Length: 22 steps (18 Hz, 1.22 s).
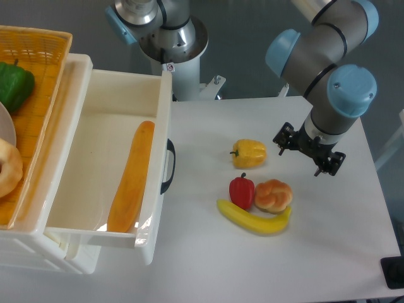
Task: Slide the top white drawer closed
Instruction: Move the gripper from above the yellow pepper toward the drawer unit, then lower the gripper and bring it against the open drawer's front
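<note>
Standing pulled well out from its white cabinet (38, 255) at the left edge of the table (208, 265), the top white drawer (95, 126) lies open before you, its black curved handle (168, 165) facing right toward the middle of the tabletop. Inside the deep tray you see a long baguette (131, 178) lying lengthwise, its lower end near the drawer's front corner. On top of the cabinet, at the far left, a yellow wicker basket (44, 57) holds a green bell pepper (14, 85), with a pale bread ring (9, 167) and the rim of a white plate just beside it at the frame's edge. Your arm reaches in from the upper right, and its gripper (308, 150) hangs over the right half of the table, well apart from the drawer; it has hold of nothing, and its dark fingers stand wide open. Just left of it a yellow bell pepper (249, 153) lies on the white surface. Nearer the front edge, a red pepper (241, 192) and a braided bun (273, 195) sit touching side by side, with a banana (254, 221) curved against them below.
</note>
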Tool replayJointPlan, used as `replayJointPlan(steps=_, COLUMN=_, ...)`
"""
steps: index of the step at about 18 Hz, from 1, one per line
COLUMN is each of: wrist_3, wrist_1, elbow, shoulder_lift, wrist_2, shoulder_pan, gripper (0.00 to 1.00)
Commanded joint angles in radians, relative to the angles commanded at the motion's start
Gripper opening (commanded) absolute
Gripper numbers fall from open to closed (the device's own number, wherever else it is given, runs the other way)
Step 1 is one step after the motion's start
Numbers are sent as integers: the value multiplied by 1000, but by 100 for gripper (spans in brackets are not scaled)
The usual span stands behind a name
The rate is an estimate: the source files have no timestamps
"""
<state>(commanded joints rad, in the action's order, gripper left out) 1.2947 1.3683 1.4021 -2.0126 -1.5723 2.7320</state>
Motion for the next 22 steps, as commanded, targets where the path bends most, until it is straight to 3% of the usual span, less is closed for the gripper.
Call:
replayJointPlan(steps=8, wrist_3=-11, wrist_1=6, elbow=15, shoulder_lift=25, wrist_2=-8, shoulder_pan=-2, gripper=100)
replayJointPlan(steps=14, wrist_3=-17, wrist_1=3, elbow=100, shoulder_lift=89, wrist_2=-6, shoulder_pan=0, gripper=100)
replayJointPlan(steps=18, wrist_3=-158, wrist_1=3, elbow=135, shoulder_lift=130, wrist_2=56, shoulder_pan=-18, gripper=100)
replayJointPlan(steps=20, wrist_3=-221, wrist_1=3, elbow=143, shoulder_lift=141, wrist_2=84, shoulder_pan=-55, gripper=95)
replayJointPlan(steps=22, wrist_3=-311, wrist_1=6, elbow=143, shoulder_lift=143, wrist_2=129, shoulder_pan=-77, gripper=75)
